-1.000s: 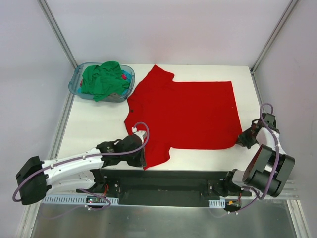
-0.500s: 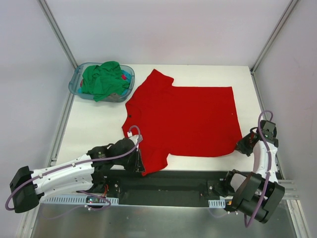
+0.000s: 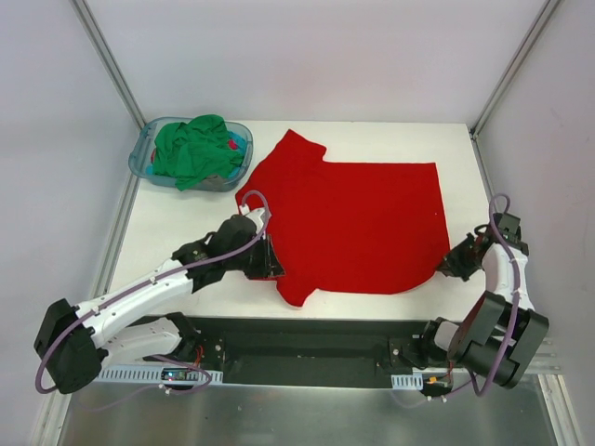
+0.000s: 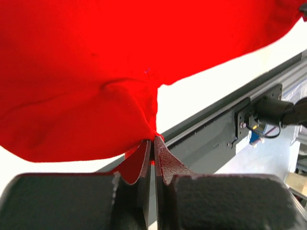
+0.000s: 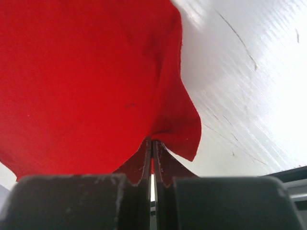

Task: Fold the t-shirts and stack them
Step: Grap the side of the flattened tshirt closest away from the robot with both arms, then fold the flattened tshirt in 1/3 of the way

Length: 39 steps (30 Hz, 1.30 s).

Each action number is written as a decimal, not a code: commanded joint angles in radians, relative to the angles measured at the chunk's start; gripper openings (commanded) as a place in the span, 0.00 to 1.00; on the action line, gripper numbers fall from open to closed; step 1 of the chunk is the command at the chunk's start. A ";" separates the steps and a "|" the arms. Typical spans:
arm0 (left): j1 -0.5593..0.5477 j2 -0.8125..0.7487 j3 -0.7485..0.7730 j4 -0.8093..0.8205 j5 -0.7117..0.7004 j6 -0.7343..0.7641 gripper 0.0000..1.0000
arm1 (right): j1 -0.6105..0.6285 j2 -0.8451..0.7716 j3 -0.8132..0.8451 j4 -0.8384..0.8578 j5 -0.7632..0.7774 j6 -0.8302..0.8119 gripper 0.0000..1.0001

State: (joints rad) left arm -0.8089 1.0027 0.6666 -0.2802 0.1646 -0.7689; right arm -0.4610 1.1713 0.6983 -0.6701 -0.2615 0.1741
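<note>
1. The red t-shirt (image 3: pixel 363 223) lies spread across the centre of the white desk (image 3: pixel 177 232) in the top view. The left arm covers its lower-left edge, so the near sleeve cannot be made out.
2. The left hand (image 3: pixel 270 265) is clenched on the red t-shirt at that lower-left edge. In the left wrist view both fingers press together with a bunch of red cloth pinched at their tips. The shirt runs out of that frame at the top and at both sides.
3. The right hand (image 3: pixel 446 267) sits at the shirt's lower-right corner and is clenched on the hem. The right wrist view shows a small flap of cloth caught between the closed fingers. The shirt is cut off at the top and left of that frame.
4. The green t-shirt (image 3: pixel 195 149) is heaped in the blue-teal basket (image 3: pixel 141 163) at the upper left. It hides most of the basket's inside. A small red patch beside it cannot be identified.
5. Compared with half a second earlier, the left hand has moved up the frame, drawing the shirt's lower-left edge with it.
6. The right hand has shifted slightly, and the lower-right hem now curves inward. The basket and green t-shirt are unchanged.
</note>
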 commanded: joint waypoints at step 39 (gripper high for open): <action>0.461 0.589 0.547 0.036 0.240 0.283 0.00 | 0.074 0.499 0.518 0.040 -0.125 0.047 0.01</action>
State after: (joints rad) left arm -0.3641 1.5333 1.1248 -0.2657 0.3649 -0.5541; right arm -0.3981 1.6508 1.1637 -0.6445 -0.3897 0.2024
